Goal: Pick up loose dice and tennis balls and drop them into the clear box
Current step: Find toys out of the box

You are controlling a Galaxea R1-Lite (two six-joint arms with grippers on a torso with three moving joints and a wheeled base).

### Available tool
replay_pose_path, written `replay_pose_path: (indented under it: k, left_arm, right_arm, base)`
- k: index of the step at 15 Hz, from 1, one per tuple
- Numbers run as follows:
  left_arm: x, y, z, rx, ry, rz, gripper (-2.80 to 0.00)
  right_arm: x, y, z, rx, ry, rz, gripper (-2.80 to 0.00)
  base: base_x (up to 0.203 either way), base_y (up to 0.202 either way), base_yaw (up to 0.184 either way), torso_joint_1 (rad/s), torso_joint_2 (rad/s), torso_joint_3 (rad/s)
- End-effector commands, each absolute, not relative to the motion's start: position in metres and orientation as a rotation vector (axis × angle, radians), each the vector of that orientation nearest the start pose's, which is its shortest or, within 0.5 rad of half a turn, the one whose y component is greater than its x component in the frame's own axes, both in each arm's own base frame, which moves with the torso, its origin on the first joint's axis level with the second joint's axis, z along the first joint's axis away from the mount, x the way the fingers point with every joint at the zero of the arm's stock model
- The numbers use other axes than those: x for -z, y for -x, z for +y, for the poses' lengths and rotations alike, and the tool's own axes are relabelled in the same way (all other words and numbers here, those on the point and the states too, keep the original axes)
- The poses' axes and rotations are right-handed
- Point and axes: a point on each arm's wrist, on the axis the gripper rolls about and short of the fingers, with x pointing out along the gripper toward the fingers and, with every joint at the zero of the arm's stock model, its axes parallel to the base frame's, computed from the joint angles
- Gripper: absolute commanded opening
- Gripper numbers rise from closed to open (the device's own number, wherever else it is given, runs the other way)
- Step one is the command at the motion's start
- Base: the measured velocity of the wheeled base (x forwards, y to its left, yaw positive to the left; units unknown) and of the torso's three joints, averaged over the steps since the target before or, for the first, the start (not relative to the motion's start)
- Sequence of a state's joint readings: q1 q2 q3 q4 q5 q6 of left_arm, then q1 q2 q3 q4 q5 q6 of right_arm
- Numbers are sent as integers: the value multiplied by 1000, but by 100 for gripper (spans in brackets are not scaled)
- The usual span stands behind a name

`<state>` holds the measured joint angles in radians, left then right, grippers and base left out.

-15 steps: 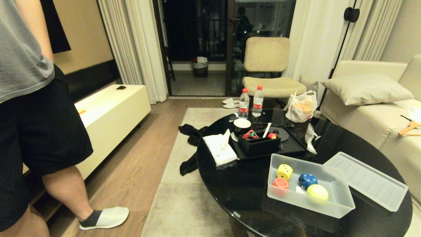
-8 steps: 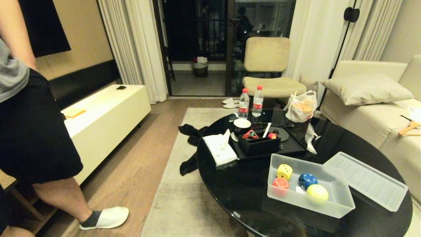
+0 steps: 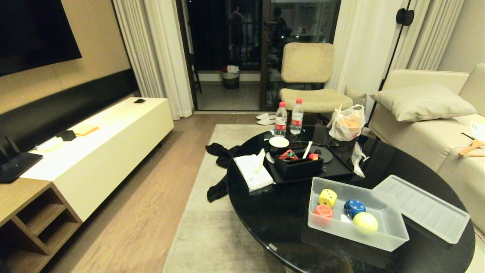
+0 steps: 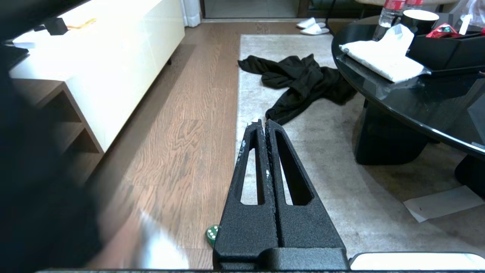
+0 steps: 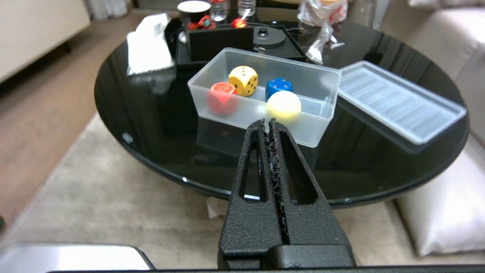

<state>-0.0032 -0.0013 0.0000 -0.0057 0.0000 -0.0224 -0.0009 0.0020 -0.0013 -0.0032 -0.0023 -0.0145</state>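
The clear box [image 3: 394, 237] [image 5: 322, 132] stands on the near right of the round black table [image 3: 273, 216]. Inside it lie a yellow die [image 3: 327, 197] [image 5: 243, 80], a red die [image 3: 323, 211] [image 5: 221, 96], a blue die [image 3: 354, 207] [image 5: 278, 86] and one tennis ball [image 3: 365, 221] [image 5: 283, 105]. A green die [image 4: 212, 234] rests on the wood floor, partly hidden behind my left gripper [image 4: 263, 122], which is shut and empty above the rug edge. My right gripper [image 5: 266, 122] is shut and empty, short of the table's near edge and pointing at the box. Neither arm shows in the head view.
The box's ribbed lid [image 3: 422, 206] lies to its right. Behind are a black tray with a black box [image 3: 299, 167], a tissue pack [image 3: 253, 171], a cup, two bottles [image 3: 288, 118] and a plastic bag. Dark clothing [image 4: 303, 81] lies on the rug; a white cabinet [image 3: 113, 140] left, sofa [image 3: 435, 140] right.
The person who stood at the left has walked out of the head view, uncovering the cabinet and shelves. The things on the table have not moved.
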Motion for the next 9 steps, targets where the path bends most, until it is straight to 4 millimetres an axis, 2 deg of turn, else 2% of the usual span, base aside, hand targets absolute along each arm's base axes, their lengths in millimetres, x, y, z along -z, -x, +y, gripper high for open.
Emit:
replay_pose_path:
  k: [1, 9]
  left_arm:
    - [-75, 23, 0, 3, 23, -3, -280]
    - [-75, 23, 0, 3, 23, -3, -280]
  right_arm:
    - [-76, 23, 0, 8, -2, -3, -280]
    - [-76, 23, 0, 9, -12, -4, -280]
  base:
    - [0, 0, 0, 0, 0, 0]
    - [0, 0, 0, 0, 0, 0]
